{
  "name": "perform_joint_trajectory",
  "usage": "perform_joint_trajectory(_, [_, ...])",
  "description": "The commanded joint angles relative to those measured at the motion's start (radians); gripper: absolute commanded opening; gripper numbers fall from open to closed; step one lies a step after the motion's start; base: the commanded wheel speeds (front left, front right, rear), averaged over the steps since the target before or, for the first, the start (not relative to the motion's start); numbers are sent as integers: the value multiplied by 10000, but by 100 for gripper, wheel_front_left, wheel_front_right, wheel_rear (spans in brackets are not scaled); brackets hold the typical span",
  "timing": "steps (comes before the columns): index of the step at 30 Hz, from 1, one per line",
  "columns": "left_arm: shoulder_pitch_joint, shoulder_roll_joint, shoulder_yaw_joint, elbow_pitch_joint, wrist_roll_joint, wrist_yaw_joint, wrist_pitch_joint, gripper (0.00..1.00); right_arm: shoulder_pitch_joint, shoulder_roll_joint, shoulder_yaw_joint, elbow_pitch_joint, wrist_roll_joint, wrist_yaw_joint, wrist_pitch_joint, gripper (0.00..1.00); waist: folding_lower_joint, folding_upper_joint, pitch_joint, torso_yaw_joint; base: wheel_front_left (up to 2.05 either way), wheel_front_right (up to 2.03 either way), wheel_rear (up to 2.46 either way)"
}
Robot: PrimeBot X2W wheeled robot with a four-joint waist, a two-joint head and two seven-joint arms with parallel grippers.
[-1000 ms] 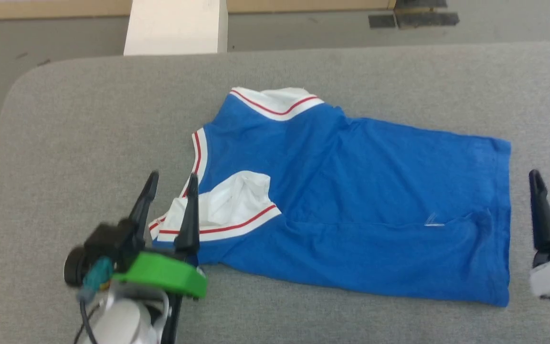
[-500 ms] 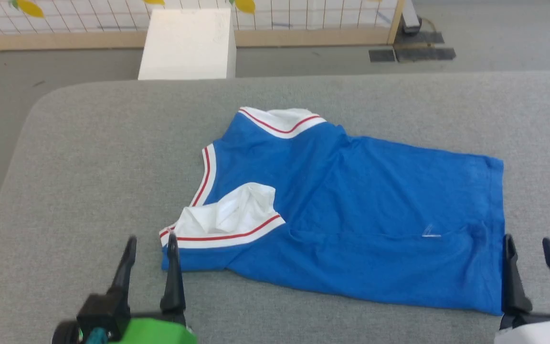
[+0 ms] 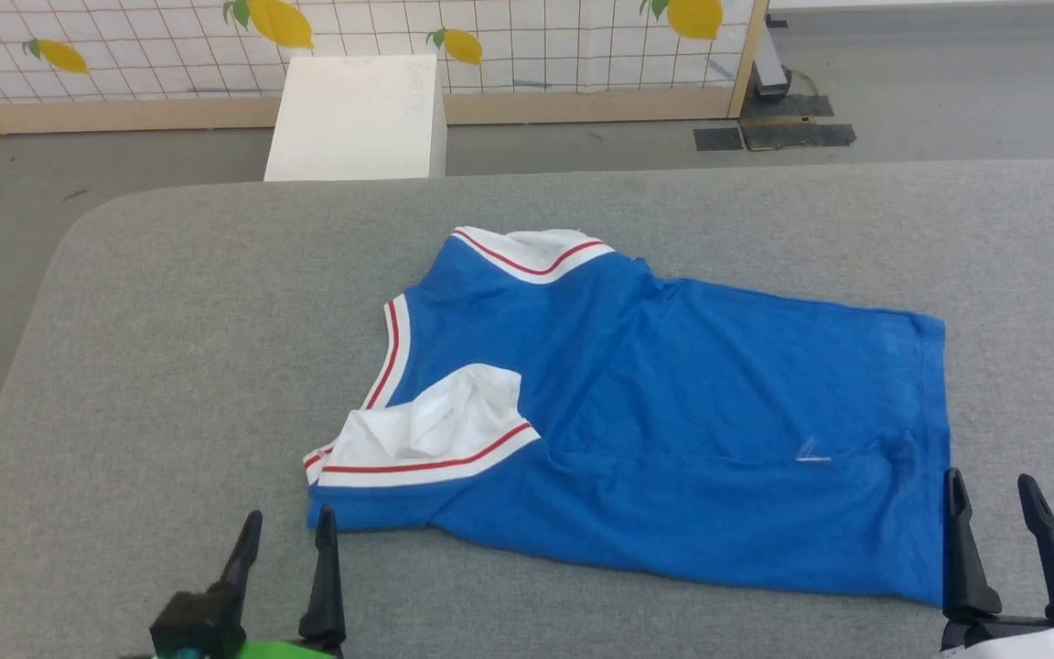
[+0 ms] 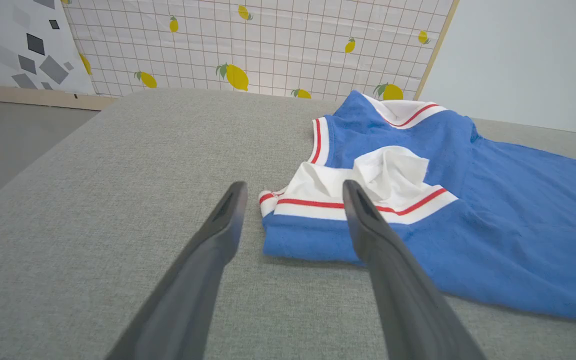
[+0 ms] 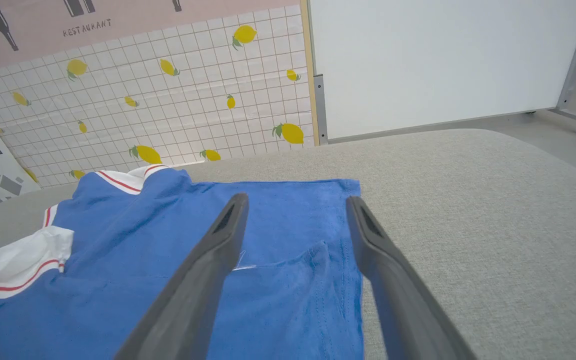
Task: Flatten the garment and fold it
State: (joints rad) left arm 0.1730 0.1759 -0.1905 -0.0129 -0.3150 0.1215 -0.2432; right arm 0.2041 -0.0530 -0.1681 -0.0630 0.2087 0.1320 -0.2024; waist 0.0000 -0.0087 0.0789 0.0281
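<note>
Beside the garment (image 3: pixel 673 430), left gripper (image 3: pixel 290 514) and right gripper (image 3: pixel 989 477) hang open, empty; ideally both pinch its nearest corners together.

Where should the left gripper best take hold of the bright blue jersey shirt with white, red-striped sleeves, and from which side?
Probably the near shoulder corner of the bright blue jersey shirt, under the folded-in white sleeve. Come from the robot's side, low along the grey padded table: that layered edge lies just ahead of the open left gripper.
</note>
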Motion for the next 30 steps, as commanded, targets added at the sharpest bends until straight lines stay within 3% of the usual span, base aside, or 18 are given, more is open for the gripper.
perform_joint_trajectory(1, [-301, 189, 45, 30, 142, -96, 145, 100, 104, 26, 32, -53, -63, -13, 27, 100, 0, 87, 46, -7, 0, 0, 0])
perform_joint_trajectory(6, [-1016, 770, -43, 325, 168, -373, 1396, 100, 13, 26, 69, 101, -61, -13, 63, 100, 0, 87, 185, -48, 0, 0, 0])
perform_joint_trajectory(13, [-1923, 1043, -81, 946, -384, -611, 3475, 100, -155, 27, 168, 201, -95, -13, 156, 100, 0, 87, 411, -217, 0, 0, 0])
perform_joint_trajectory(17, [-2326, 1101, -165, 1332, -622, -592, 4627, 100, -268, 27, 166, 241, -111, -13, 204, 100, 0, 87, 620, -382, 0, 0, 0])
perform_joint_trajectory(29, [-3007, 1013, -106, 2566, -1241, -208, 6760, 100, -499, 27, 100, 281, -92, -13, 224, 100, 0, 87, 1064, -683, 0, 0, 0])
perform_joint_trajectory(30, [-3013, 957, -111, 2651, -1357, -180, 7011, 65, -518, 27, 110, 279, -116, -13, 247, 100, 0, 87, 1085, -694, 0, 0, 0])
